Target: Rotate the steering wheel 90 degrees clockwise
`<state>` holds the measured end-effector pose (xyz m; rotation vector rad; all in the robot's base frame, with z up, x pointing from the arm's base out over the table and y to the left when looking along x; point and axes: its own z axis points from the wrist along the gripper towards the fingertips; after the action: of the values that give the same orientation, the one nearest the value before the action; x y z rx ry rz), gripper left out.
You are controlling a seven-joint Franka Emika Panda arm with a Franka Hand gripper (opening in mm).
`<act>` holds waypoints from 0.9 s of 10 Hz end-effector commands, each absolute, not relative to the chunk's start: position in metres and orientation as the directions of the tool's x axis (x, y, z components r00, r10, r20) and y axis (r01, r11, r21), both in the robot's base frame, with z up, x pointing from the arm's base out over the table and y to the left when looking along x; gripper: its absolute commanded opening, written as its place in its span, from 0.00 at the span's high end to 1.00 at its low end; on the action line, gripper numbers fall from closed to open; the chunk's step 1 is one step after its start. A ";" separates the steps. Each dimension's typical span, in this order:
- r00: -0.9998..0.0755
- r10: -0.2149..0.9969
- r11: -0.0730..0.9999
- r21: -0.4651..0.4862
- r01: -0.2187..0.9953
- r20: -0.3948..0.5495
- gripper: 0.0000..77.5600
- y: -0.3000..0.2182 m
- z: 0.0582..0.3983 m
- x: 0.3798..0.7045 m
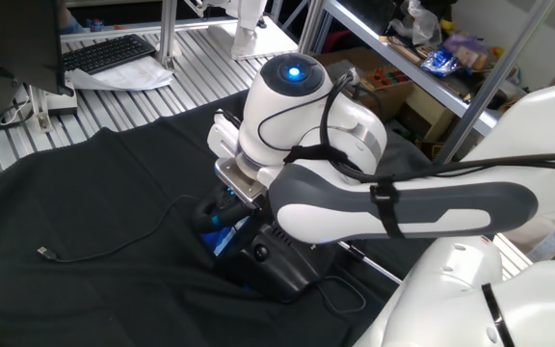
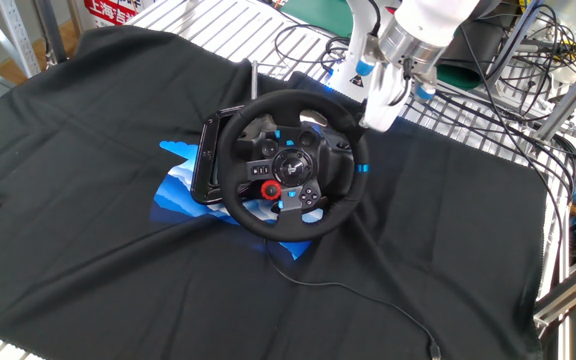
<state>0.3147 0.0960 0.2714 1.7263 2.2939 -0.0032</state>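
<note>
The black steering wheel point(image 2: 288, 165) lies face up on its base in the middle of the black cloth. The blue stripe on its rim point(image 2: 364, 168) sits at the right side, and the red hub button point(image 2: 271, 190) is at the lower left. My gripper point(image 2: 372, 118) hangs over the rim's upper right, just above the stripe, fingertips at or just above the rim. Its fingers overlap from this side, so their gap does not show. In the one fixed view my arm point(image 1: 297, 125) hides most of the wheel point(image 1: 222, 205) and the fingertips.
A blue and white sheet point(image 2: 178, 185) lies under the wheel's base point(image 1: 282, 260). A loose cable point(image 1: 114, 241) runs across the cloth, another point(image 2: 368, 295) trails from the wheel. A keyboard point(image 1: 109, 53) and metal frame posts point(image 1: 167, 29) stand behind. Cables point(image 2: 508, 70) are piled at the back.
</note>
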 end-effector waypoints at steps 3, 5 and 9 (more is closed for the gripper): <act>-0.200 0.948 0.247 0.175 0.953 -0.247 0.99 0.100 0.258 0.317; -0.201 0.948 0.248 0.175 0.953 -0.247 0.99 0.100 0.257 0.317; -0.211 0.950 0.253 0.174 0.952 -0.229 0.99 0.101 0.257 0.317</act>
<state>0.3188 0.1026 0.2605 1.7553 2.2231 -0.0055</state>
